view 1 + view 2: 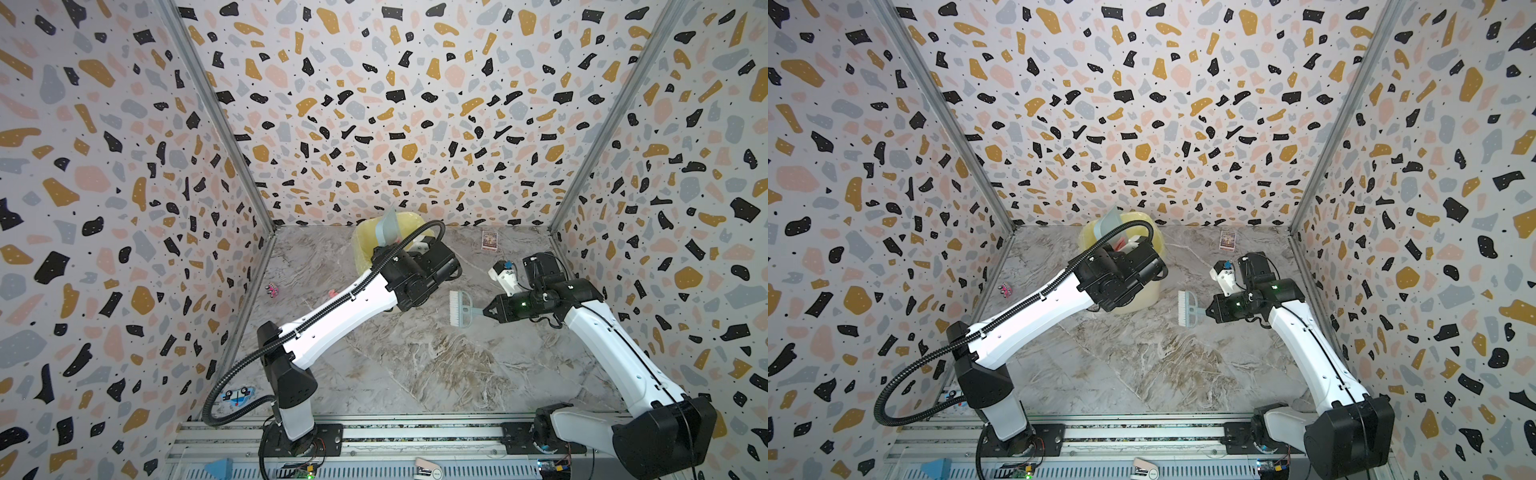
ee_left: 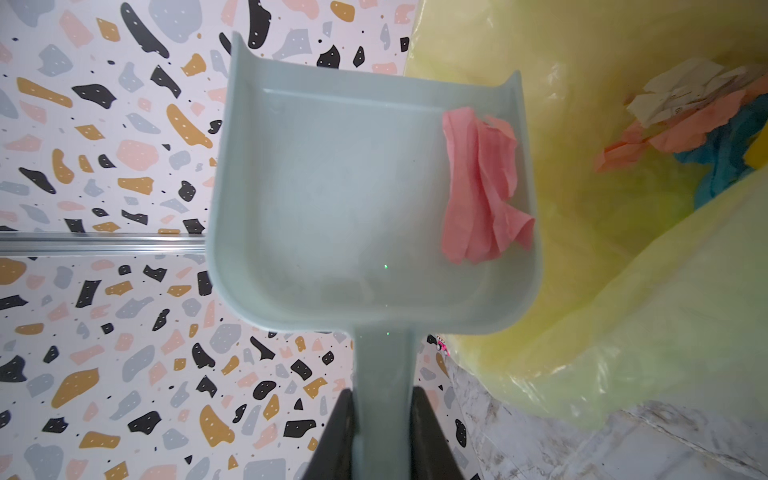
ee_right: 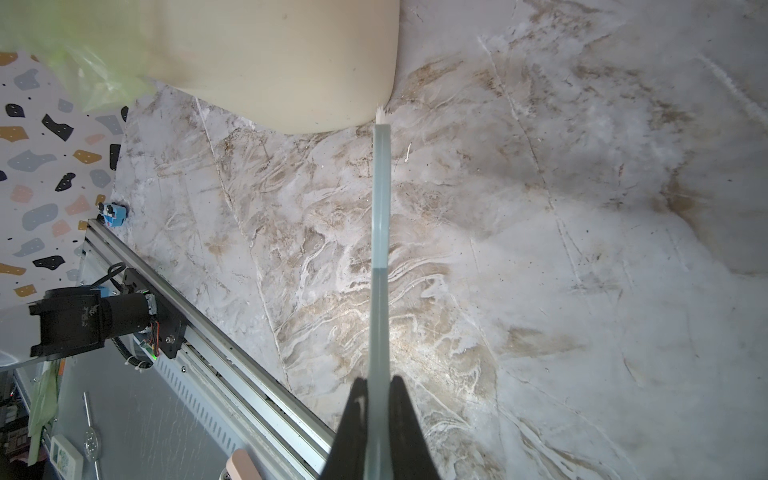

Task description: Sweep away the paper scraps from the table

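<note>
My left gripper point(image 2: 382, 399) is shut on the handle of a pale grey-green dustpan point(image 2: 353, 199). The pan is held tilted over the yellow-lined bin point(image 1: 363, 249). One crumpled pink paper scrap point(image 2: 478, 187) lies against the pan's side wall. More paper scraps point(image 2: 685, 120), white, pink and blue, lie inside the bin liner. A small pink bit point(image 1: 332, 293) lies on the table point(image 1: 415, 365) beside the left arm. My right gripper point(image 3: 378, 386) is shut on the thin handle of a small brush point(image 1: 459, 307), held just above the table right of the bin.
A printed card point(image 1: 489, 240) lies near the back wall. A pink-and-black toy point(image 1: 272, 289) sits by the left wall and a blue toy car point(image 1: 237, 395) at the front left corner. Metal rails point(image 1: 374, 432) run along the front edge, where both arm bases stand.
</note>
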`<act>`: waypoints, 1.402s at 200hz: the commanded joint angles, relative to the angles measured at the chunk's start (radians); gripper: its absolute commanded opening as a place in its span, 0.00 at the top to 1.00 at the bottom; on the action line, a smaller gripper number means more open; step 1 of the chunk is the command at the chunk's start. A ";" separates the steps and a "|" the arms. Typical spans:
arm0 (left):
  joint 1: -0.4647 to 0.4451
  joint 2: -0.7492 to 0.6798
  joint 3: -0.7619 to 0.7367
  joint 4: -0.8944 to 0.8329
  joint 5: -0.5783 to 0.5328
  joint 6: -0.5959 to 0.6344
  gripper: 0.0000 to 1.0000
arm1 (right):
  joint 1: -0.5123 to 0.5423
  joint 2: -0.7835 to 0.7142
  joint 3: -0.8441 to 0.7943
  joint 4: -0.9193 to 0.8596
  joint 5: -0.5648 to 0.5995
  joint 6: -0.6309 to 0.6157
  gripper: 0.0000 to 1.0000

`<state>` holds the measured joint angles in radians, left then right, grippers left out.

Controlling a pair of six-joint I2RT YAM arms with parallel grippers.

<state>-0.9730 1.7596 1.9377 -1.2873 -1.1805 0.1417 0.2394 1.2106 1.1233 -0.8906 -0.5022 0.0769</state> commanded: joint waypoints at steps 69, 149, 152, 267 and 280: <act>0.028 -0.096 -0.151 0.191 -0.103 0.341 1.00 | -0.002 -0.016 0.036 -0.028 -0.018 -0.002 1.00; 0.064 -0.150 -0.221 0.336 -0.077 0.575 1.00 | -0.002 -0.044 0.024 -0.031 -0.015 0.006 1.00; 0.065 -0.151 -0.221 0.341 -0.079 0.577 1.00 | -0.002 -0.043 0.024 -0.033 -0.015 0.007 1.00; 0.093 -0.503 -0.381 0.472 0.333 -0.108 1.00 | 0.333 -0.177 -0.058 0.034 0.165 0.067 1.00; 0.127 -0.590 -0.452 0.513 0.387 -0.193 1.00 | 0.437 -0.202 -0.079 0.067 0.212 0.090 1.00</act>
<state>-0.8906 1.2953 1.5780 -0.8829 -0.9287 0.1894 0.5430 1.0641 1.0729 -0.8749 -0.3771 0.1196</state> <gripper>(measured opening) 0.205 0.094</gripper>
